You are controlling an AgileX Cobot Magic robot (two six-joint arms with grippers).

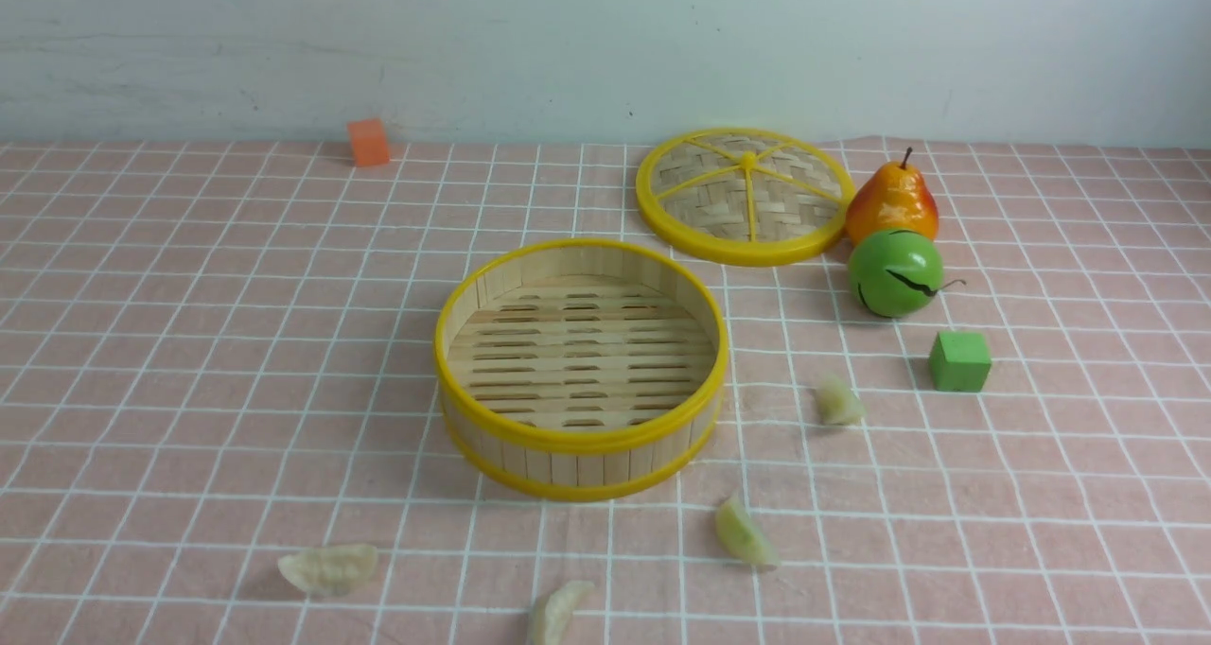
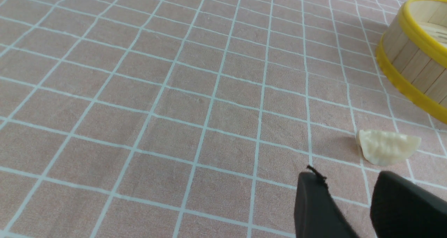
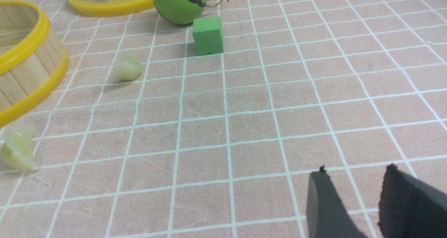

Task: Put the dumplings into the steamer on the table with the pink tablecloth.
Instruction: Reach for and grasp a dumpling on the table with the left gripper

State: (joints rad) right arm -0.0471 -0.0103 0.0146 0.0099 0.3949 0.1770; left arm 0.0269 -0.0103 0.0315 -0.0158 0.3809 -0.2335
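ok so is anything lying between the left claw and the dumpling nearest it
Nothing. In the left wrist view, only bare pink tablecloth lies between the open left claw and the dumpling.

A woven yellow-rimmed lid (image 1: 744, 196) lay flat at one o'clock in the front view. A pear (image 1: 892, 200) stood just beside its three o'clock edge, a green ball (image 1: 895, 272) at the pear's six, a green cube (image 1: 959, 361) near the ball's five. An orange cube (image 1: 368, 142) sat well apart at ten o'clock
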